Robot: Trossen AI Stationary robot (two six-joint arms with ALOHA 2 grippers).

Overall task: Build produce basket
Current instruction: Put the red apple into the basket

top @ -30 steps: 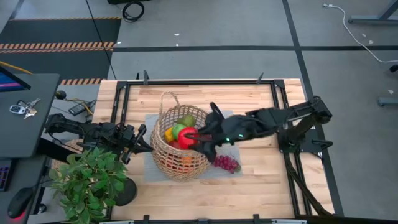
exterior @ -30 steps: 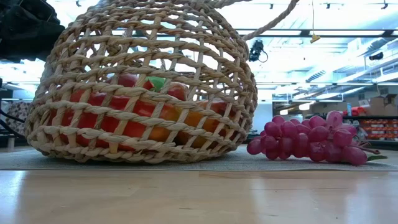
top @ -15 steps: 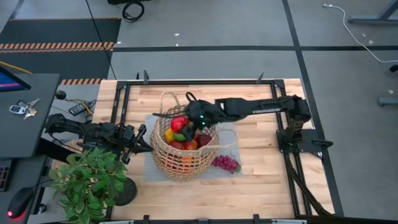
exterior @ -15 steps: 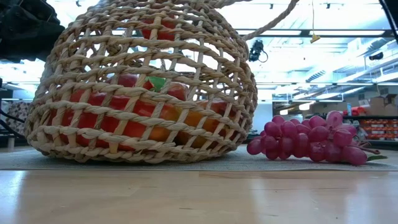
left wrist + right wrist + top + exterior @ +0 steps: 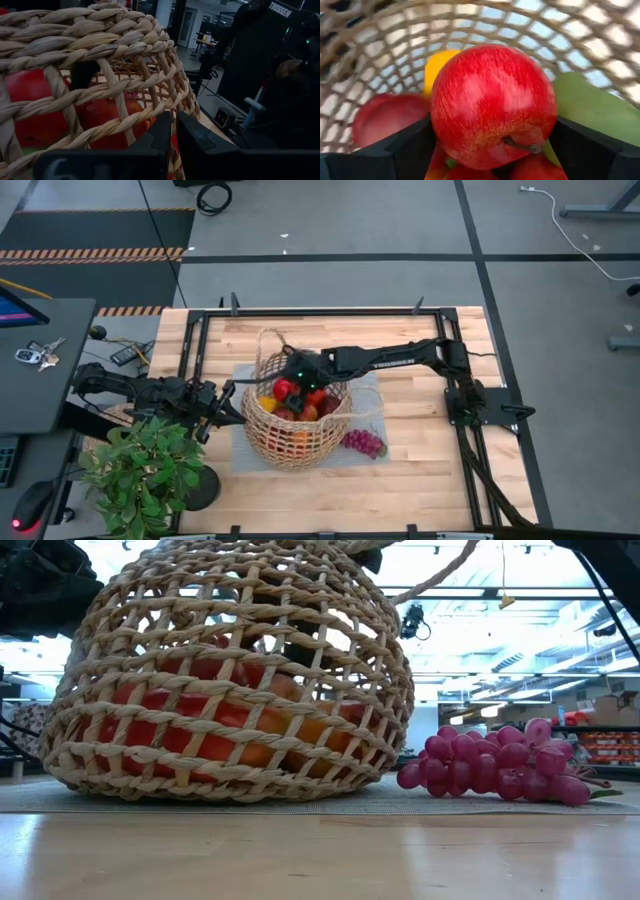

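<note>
The tan wicker basket point(image 5: 300, 448) stands on a grey mat point(image 5: 240, 452) with several fruits inside: a yellow lemon point(image 5: 440, 65), a green pear point(image 5: 590, 105) and red ones. My right gripper point(image 5: 287, 387) reaches into the basket's mouth from the right, shut on a red apple point(image 5: 490, 100). Purple grapes point(image 5: 363, 442) lie on the mat right of the basket. My left gripper point(image 5: 173, 122) is shut, level, right by the basket's left wall point(image 5: 100, 45). My right gripper pinches the red apple by its two opposite sides point(image 5: 437, 125) between its two fingers point(image 5: 405, 150). It comes slanting down from the table's right. The apple hangs inside the basket's mouth above the other fruits, its stem point(image 5: 520, 146) toward the wrist. My left gripper: I cannot tell whether its fingertips touch the wicker.
A leafy potted plant point(image 5: 140, 470) stands at the table's near left corner, close to the left arm. A black frame point(image 5: 320, 313) runs round the table's edge. Bare wood lies right of the grapes and along the near edge.
My right gripper has carried the red apple from over the basket's right rim toward the table's left, tipped further down and sunk into the basket's mouth. The apple now sits lower among the wicker in the low view. Basket and grapes have not moved.
</note>
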